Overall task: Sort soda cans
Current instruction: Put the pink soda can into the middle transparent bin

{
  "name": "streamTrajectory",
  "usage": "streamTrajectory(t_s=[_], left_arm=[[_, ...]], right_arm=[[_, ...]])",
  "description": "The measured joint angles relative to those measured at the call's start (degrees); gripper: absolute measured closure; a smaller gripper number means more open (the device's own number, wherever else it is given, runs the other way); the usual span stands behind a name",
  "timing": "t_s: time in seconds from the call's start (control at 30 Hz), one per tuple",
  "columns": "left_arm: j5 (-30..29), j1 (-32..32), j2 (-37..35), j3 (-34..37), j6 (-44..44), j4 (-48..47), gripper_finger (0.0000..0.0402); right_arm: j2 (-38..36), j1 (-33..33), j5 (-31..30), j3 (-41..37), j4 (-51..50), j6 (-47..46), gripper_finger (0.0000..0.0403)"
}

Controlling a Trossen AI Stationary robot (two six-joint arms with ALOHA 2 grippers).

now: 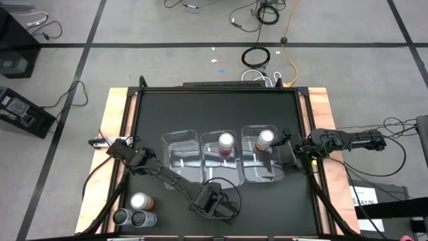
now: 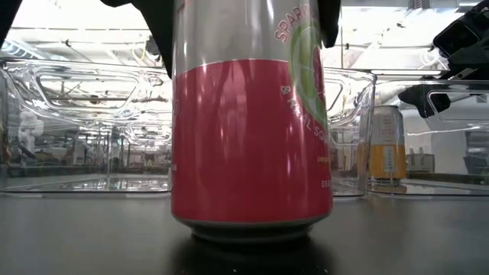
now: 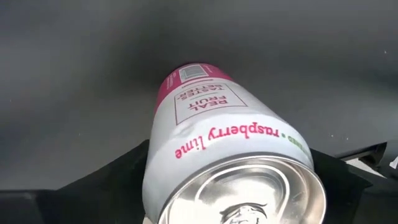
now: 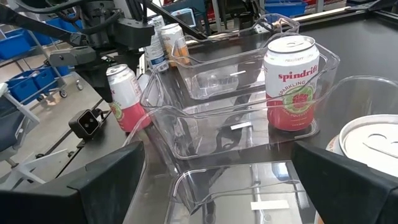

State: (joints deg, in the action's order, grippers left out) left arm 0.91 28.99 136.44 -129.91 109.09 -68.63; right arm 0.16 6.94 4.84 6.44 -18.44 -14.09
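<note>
My left gripper (image 1: 214,201) is near the table's near edge, at its middle, shut on a red-pink soda can (image 2: 248,145) that it hides in the high view. A second red-pink can (image 1: 226,142) stands upright in the middle clear bin (image 1: 210,175). An orange can (image 1: 266,138) stands in the right bin (image 1: 257,175). My right gripper (image 1: 294,150) hovers open at that bin's right wall and touches nothing. One orange can (image 1: 140,201) and two silver cans (image 1: 132,217) stand at the near left corner. My left gripper pinches the red-pink can between its two fingers (image 3: 118,177) at the upper wall (image 3: 163,165), just below the silver top. The fingers come from above, pointing down. The can stands upright with its base (image 2: 248,229) on the black table.
The left bin (image 1: 180,157) holds no can. The three bins stand side by side across the mat's middle. Bare black mat (image 1: 214,110) lies beyond them toward the far edge. Cables run on the floor past the table.
</note>
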Motion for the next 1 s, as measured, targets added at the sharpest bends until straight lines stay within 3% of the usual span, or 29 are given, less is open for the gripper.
streamTrajectory(t_s=[1.0], left_arm=[[0.0,0.0,0.1,-3.2,-0.4,0.1,0.0068]], right_arm=[[0.0,0.0,0.0,0.0,0.0,0.2,0.0005]])
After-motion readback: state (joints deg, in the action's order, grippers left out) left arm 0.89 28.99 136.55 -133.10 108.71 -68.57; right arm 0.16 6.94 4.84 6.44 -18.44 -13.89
